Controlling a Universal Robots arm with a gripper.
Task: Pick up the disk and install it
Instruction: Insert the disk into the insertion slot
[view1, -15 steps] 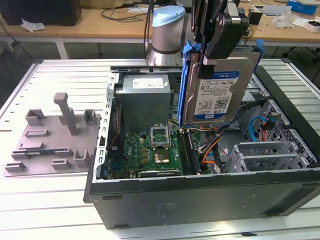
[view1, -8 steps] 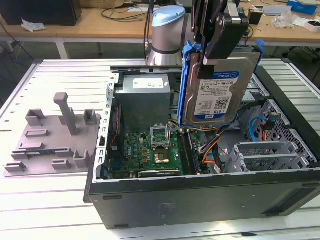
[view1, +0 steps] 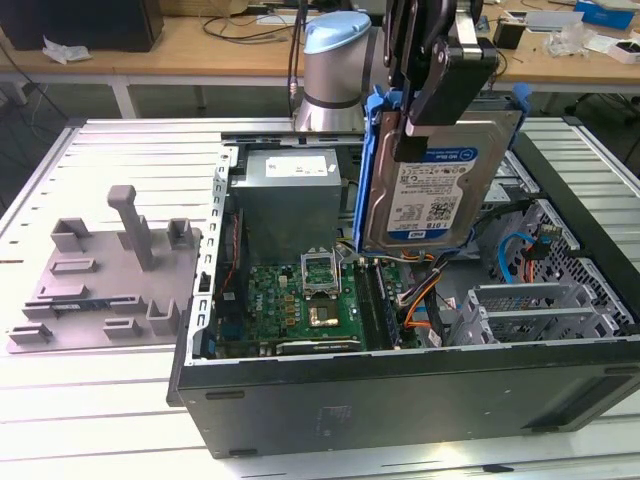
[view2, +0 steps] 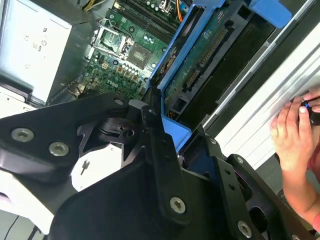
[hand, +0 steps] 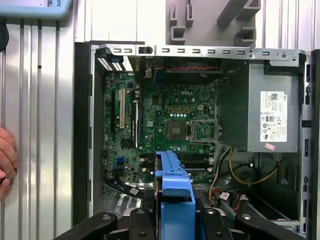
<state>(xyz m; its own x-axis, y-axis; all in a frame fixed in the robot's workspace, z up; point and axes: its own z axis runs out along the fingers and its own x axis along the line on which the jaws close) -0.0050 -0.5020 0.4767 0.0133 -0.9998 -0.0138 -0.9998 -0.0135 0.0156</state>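
Disk (view1: 430, 195) is gripped on edge by the half-open gripper (view1: 425, 125) and held above the open computer case (view1: 400, 390). Judged from this, its blue carrier (view1: 374, 150) is best kept square and clear of the cables (view1: 420, 295), with slow motion advised.

— Where does the exterior view look from?
— Off my arm, raised, angled down into the open computer case (view1: 400, 395) from near.
— And your wrist cameras?
— The first wrist view faces straight down into it from higher up. The second wrist view is tilted, close behind the disk (view2: 205, 55) I grip. All three share the motherboard (view1: 300, 295).
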